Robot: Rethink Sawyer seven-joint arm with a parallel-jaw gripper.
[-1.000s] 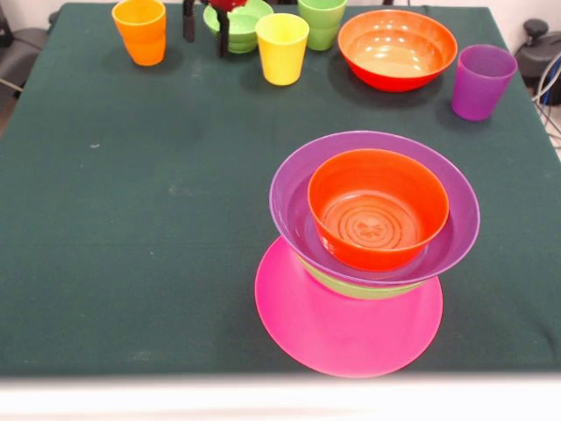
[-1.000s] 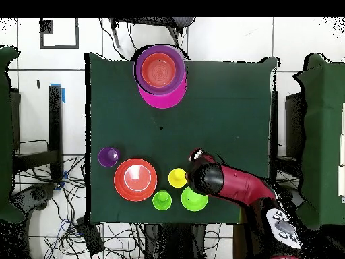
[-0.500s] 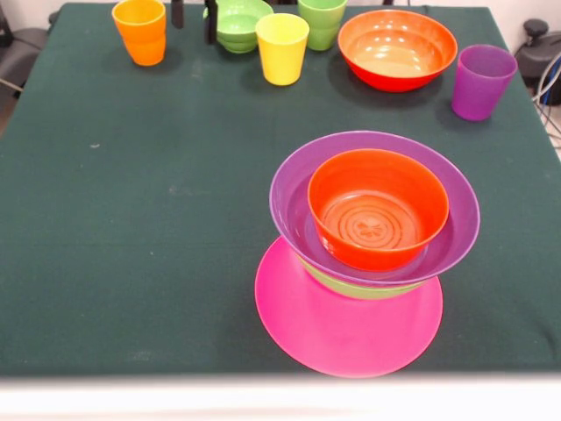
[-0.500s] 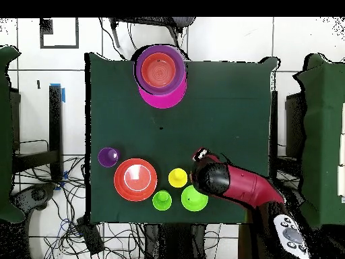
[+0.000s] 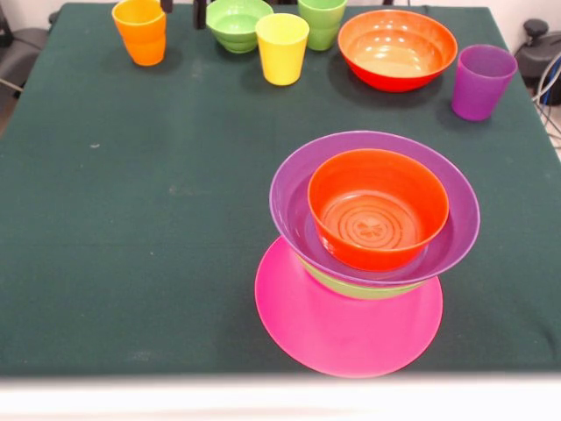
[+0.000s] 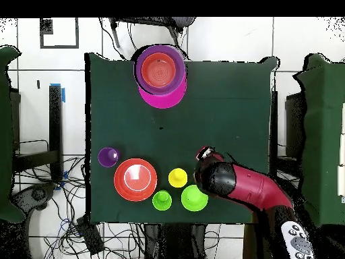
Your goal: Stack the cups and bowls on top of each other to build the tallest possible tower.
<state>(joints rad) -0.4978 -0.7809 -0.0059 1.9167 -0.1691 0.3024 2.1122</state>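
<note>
Tower (image 5: 372, 254) sits on the near half of the green counter (image 5: 131, 219) in the front view: pink plate (image 5: 337, 338) as the base, light green bowl (image 5: 364, 288) on it, wide purple bowl (image 5: 294, 189) on that, orange-red bowl (image 5: 377, 206) nested in the purple one — upper three sit off-centre, shifted toward the pink plate's far right rim. Loose pieces line the far edge, left to right: orange cup (image 5: 140, 31), small ribbed green bowl (image 5: 235, 22), yellow cup (image 5: 281, 47) just beside it, light green cup (image 5: 322, 21) behind the yellow one, second orange-red bowl (image 5: 397, 48), purple cup (image 5: 481, 81) off to the right, apart from the rest. All cups upright, open side up. Hand (image 5: 181, 9): front view shows only two dark tips at the top edge, between the orange cup and the ribbed green bowl, spread apart and nothing between them. Overhead, the red and black arm (image 6: 246, 191) comes in from the lower right, its end over the spot just beside the ribbed green bowl (image 6: 193, 198) — the orange cup is hidden under it there. Tower (image 6: 160, 74) shows at the top edge of the counter (image 6: 222, 101) in that view, well apart from the arm.
</note>
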